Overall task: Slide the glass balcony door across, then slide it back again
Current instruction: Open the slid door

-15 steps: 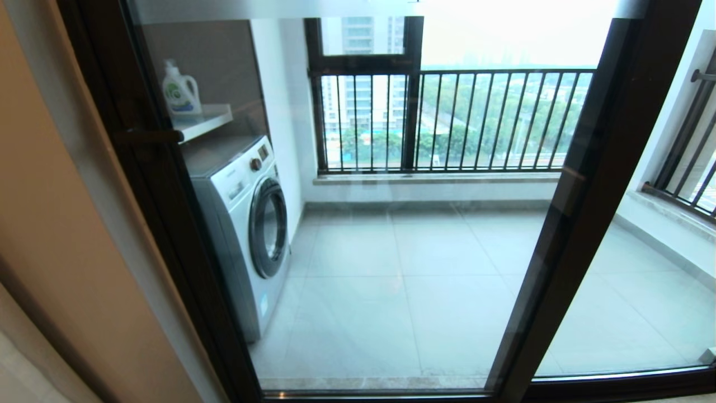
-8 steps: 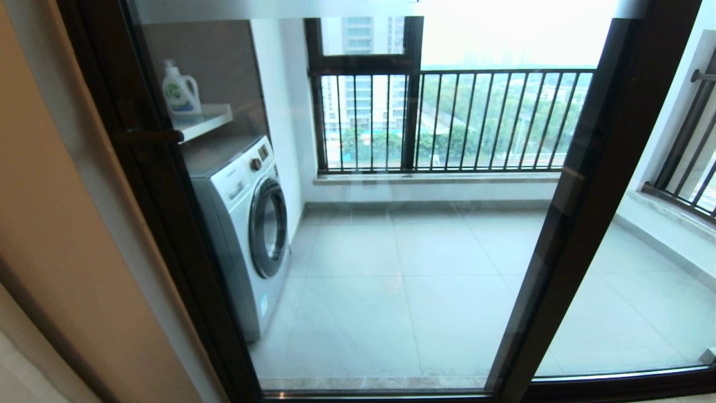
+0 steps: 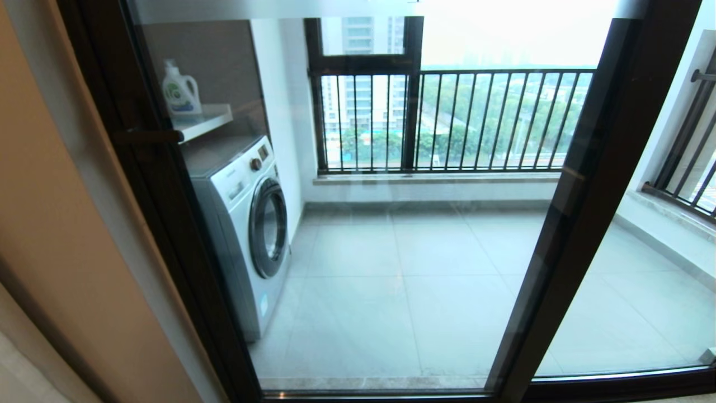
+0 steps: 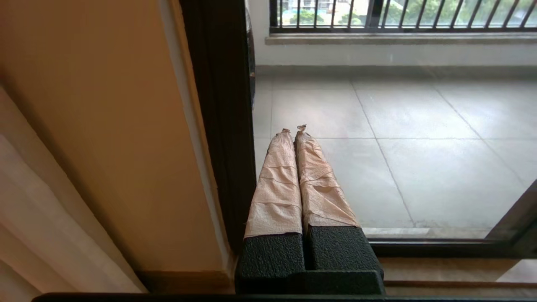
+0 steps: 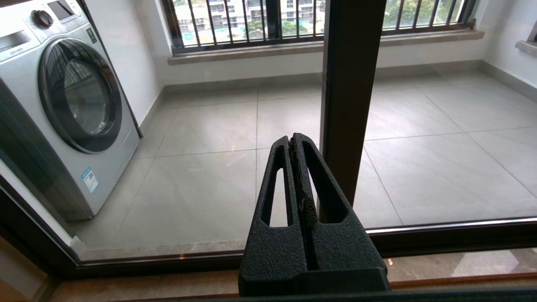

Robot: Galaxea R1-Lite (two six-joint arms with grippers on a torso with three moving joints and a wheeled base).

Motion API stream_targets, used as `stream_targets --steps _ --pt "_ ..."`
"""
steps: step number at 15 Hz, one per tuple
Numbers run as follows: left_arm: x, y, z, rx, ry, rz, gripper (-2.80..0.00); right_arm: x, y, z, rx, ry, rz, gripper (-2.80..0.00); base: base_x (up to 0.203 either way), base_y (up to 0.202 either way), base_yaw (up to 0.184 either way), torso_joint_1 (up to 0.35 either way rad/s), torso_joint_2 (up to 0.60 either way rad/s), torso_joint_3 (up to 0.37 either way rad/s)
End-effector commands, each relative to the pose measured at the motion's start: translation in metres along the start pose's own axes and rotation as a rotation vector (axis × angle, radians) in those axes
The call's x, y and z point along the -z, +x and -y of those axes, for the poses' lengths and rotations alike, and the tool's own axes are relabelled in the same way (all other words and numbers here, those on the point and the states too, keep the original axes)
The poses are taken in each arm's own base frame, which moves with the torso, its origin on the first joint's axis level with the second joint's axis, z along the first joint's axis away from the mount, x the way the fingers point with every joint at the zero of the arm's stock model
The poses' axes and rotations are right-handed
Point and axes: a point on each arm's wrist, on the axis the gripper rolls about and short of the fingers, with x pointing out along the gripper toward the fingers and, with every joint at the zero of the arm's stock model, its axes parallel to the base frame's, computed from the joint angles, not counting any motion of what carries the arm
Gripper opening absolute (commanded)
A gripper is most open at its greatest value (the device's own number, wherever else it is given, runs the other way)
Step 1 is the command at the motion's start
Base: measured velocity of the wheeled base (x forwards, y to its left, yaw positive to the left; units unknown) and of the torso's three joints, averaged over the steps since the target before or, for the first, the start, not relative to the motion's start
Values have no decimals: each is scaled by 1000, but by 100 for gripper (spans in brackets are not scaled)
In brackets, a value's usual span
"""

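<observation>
Head view shows the glass balcony door (image 3: 391,224) filling most of the scene: a tall clear pane in a slim, dark brown-black metal frame, with a frosted band along its top. Its left upright stands against the tan wall (image 3: 50,235), and a short dark bar handle (image 3: 151,136) juts from that upright. Its right upright (image 3: 582,212) overlaps the neighbouring dark-framed glass panel (image 3: 643,291). Through the glass I see a white front-loading washing machine (image 3: 246,224) with a round dark porthole, a white detergent bottle (image 3: 180,92) on a thin shelf above it, pale grey square floor tiles (image 3: 391,291) and black vertical railing bars (image 3: 475,120).

My left gripper (image 4: 293,131), its fingers wrapped in wrinkled beige tape, is closed on nothing, just beside the door's left upright. My right gripper (image 5: 294,140), of black pebbled plastic with slotted fingers, is likewise closed and empty, low before the glass near the right upright.
</observation>
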Motion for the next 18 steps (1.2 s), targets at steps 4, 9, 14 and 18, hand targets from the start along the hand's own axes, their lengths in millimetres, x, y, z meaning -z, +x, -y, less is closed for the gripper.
stream_targets --steps 4,9,14,18 --pt "-44 -12 0 -2 65 74 -280 3 1 0 0 0 -12 -280 0 0 0 0 0 0" --pt "-89 15 0 60 56 -63 -280 3 1 0 0 0 -12 -280 0 0 0 0 0 0" --pt "-138 97 1 83 49 -65 -280 3 1 0 0 0 -12 -280 0 0 0 0 0 0" --pt "-194 167 1 80 52 54 -280 3 1 0 0 0 -12 -280 0 0 0 0 0 0"
